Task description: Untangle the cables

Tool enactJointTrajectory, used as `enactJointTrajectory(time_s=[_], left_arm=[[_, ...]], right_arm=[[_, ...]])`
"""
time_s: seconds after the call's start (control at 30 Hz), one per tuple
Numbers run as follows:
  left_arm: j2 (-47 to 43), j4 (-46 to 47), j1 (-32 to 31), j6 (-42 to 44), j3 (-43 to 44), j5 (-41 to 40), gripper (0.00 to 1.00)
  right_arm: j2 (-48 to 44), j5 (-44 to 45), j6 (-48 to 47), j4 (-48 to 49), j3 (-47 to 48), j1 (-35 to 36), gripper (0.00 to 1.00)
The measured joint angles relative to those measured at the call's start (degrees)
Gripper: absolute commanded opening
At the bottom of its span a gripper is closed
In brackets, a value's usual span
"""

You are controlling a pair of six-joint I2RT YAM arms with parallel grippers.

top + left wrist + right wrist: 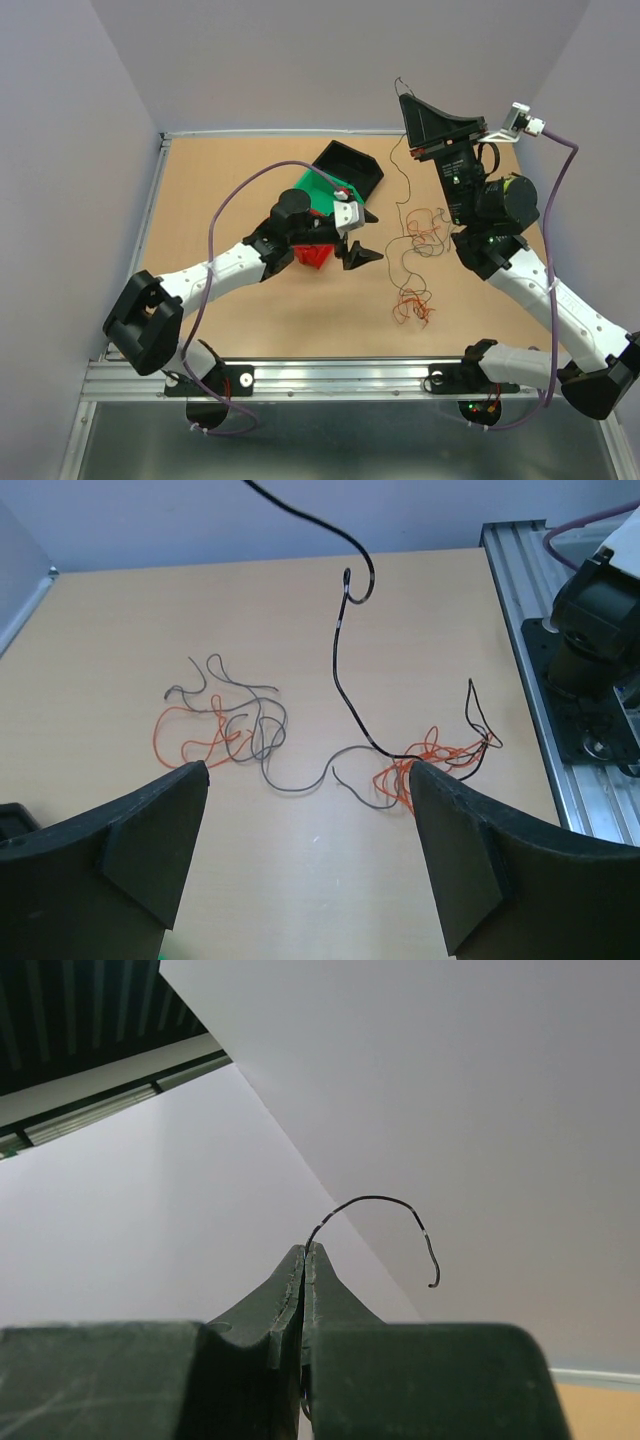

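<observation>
Little is looking done. The cables (415, 255) are sprawling tangled on the table (250, 320), their orange clump (412, 308) nearest, at 3 o'clock of the left gripper (368, 237), which is hovering well above the table, gaping and empty. Farther off, at 1 o'clock, the raised right gripper (403, 98) is pinching one dark wire (335, 660) by its end.

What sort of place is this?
Probably a lab test cell: small wooden table boxed in by plain pale walls, aluminium rail at its near edge, thin cables strewn on it.
</observation>
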Motion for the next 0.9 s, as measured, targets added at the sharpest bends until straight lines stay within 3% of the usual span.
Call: enactJointTrajectory(time_s=[0.23,0.53,0.6,0.63,0.67,0.73,0.77,0.83,0.9], left_arm=[[-3.19,0.33,0.0,-2.01,-0.15,0.79,0.94],[3.91,-0.94,-2.03,-4.55,3.06,0.76,0.9],[4.52,-1.27,-2.67,-4.9,3.37,0.74,0.77],[4.81,-1.57,-3.1,-5.11,3.8,0.52,0.65],[5.05,-1.88,-3.37,-5.18,4.28,0.33,0.44],[6.25,-2.47,-3.96,-5.35,6.16,-0.44,0.27],[6.67,-2.6,-4.15,-5.11,6.73,-0.87,0.11],[7.21,-2.97,-4.35,-5.05,7.48,-1.88,0.0],[7.19,-3.63,-4.35,-5.05,7.48,-3.04,0.0]], right_arm=[[-0.31,0.13,0.02,0.37,-0.02,0.0,0.01],[-0.2,-0.04,0.22,0.52,-0.02,0.0,0.01],[-0.17,-0.04,0.22,0.68,-0.02,0.0,0.0],[-0.17,-0.04,0.22,0.76,-0.02,0.0,0.01],[-0.17,-0.04,0.22,0.81,-0.02,0.0,0.01],[-0.17,-0.04,0.22,0.81,-0.02,0.0,0.01],[-0.17,-0.04,0.22,0.83,-0.04,0.0,0.01],[-0.46,-0.04,0.2,1.27,-0.9,0.0,0.01],[-1.7,0.07,0.0,1.36,-3.08,0.0,0.0]])
